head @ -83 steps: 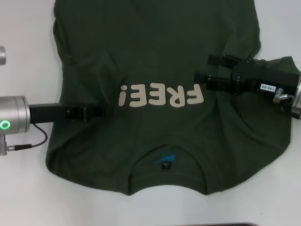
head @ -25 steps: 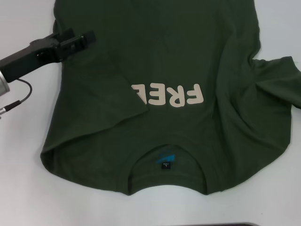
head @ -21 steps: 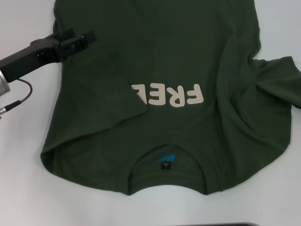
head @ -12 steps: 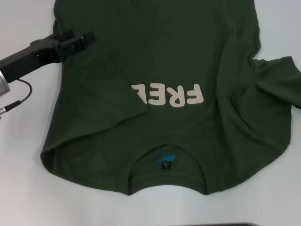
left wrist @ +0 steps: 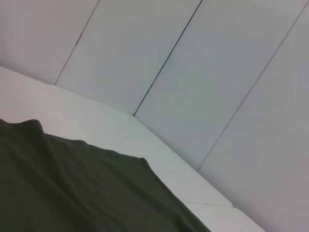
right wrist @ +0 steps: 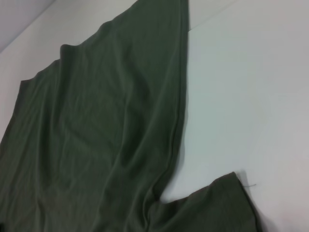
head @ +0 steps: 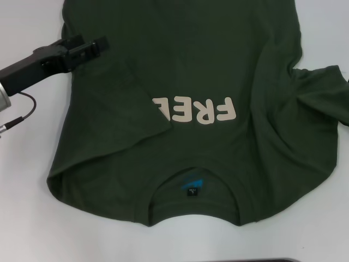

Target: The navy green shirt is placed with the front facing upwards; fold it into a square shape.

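The navy green shirt (head: 185,109) lies spread on the bench (head: 27,164), left sleeve folded inward; the left gripper (head: 97,45), jaws open, could drag that fold loose.

We count one navy green shirt (head: 218,65) on one desk (head: 32,218). One gripper (head: 87,47) shows, the left. On the chest we read three cream letters (head: 202,110).

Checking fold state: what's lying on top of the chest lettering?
The shirt's own left sleeve flap is folded inward over the lettering; only "FRE" and part of another letter show, the rest is covered. Left claw sits at the far left edge.
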Tool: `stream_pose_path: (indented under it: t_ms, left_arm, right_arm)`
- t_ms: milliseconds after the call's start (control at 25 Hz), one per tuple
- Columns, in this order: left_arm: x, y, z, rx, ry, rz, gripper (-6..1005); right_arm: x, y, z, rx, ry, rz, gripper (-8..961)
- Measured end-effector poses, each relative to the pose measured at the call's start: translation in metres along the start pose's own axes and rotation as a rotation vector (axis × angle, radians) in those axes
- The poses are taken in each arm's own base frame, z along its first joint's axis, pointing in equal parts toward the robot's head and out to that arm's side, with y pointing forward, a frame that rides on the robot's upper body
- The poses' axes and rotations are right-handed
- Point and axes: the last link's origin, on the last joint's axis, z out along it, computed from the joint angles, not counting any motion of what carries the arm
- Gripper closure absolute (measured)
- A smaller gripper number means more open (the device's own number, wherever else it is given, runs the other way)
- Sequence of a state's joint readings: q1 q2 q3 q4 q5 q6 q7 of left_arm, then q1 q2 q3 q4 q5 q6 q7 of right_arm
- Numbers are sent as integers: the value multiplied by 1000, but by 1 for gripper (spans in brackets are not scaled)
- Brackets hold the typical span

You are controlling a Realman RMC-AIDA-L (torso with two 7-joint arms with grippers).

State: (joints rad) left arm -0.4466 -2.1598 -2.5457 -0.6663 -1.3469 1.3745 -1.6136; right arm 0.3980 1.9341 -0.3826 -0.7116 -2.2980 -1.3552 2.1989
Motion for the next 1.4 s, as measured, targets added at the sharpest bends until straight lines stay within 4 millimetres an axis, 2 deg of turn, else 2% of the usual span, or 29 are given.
stream_pose_path:
  t_ms: [440, 1400]
  left_arm:
    - [0, -2, -1, 14, 5, -2, 84]
    - [2, -5, -1, 29, 10, 0, 84]
  right_arm:
    - [-7, 7, 12, 36, 48, -23, 66]
    - [-14, 13, 24, 69, 78, -45, 86]
